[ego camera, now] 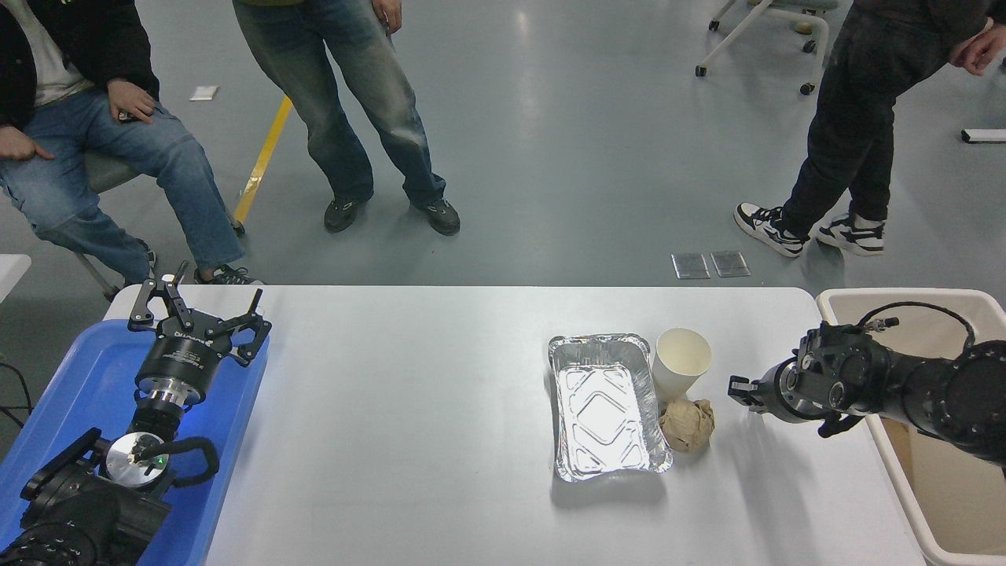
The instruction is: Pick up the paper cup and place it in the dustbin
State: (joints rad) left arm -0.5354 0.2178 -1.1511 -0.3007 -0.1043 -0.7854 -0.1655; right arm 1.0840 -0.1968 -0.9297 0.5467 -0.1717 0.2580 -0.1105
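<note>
Standing upright on the white tabletop [409, 440], paper cup [682, 362] touching a foil tray [605, 405] and crumpled brown ball [687, 424], right claw [737, 391] hovering nearby, finger state impossible to tell, beside the beige dustbin [904, 479].

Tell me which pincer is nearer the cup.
Right. The right pincer hovers just right of the cup, apart from it, beside the dustbin. The left pincer sits far off to the left, over the blue tray.
</note>
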